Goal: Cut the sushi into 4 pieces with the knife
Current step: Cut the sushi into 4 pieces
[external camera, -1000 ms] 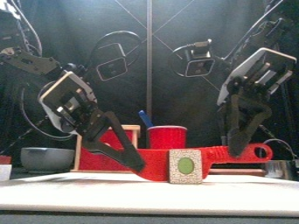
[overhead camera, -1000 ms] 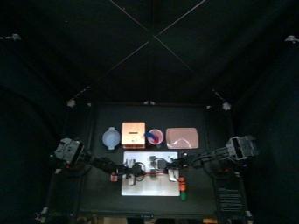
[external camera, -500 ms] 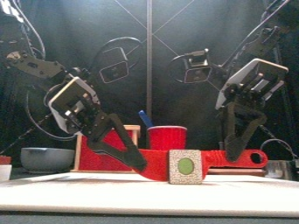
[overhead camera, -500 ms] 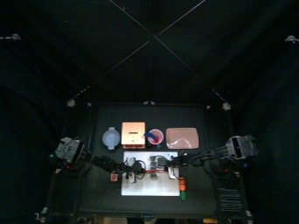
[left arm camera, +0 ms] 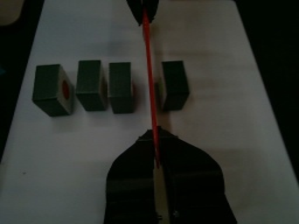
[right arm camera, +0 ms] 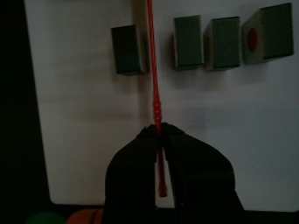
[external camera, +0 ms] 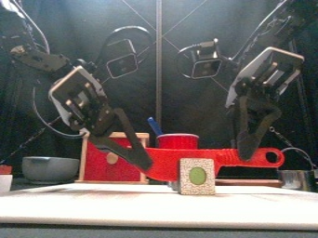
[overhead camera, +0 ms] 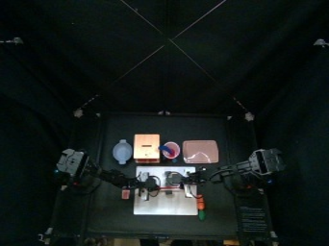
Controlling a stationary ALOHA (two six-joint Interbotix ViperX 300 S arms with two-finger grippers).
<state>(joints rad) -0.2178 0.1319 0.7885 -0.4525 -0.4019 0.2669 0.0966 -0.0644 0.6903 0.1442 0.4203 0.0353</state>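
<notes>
The dark green sushi roll lies on the white cutting board [overhead camera: 164, 174] as separate blocks: three close together [left arm camera: 91, 85] and one block [left arm camera: 176, 85] apart. The front view shows one end block [external camera: 195, 176] with a green centre. A red knife [external camera: 211, 154] hangs level just off the board, its blade [left arm camera: 147, 79] partly down in the gap beside the lone block [right arm camera: 126, 48]. My left gripper [left arm camera: 149, 133] is shut on the blade's tip end. My right gripper [right arm camera: 158, 129] is shut on the knife's handle [external camera: 276, 155].
Behind the board stand a blue-grey bowl [overhead camera: 122, 151], the wooden box with its red drawer front [overhead camera: 146, 150], a red cup [overhead camera: 171, 150] with a blue knife [external camera: 152, 125], and the pink tray [overhead camera: 202, 151].
Both grippers have risen a little with the red knife, which now hangs off the board but still partly down among the sushi blocks.
</notes>
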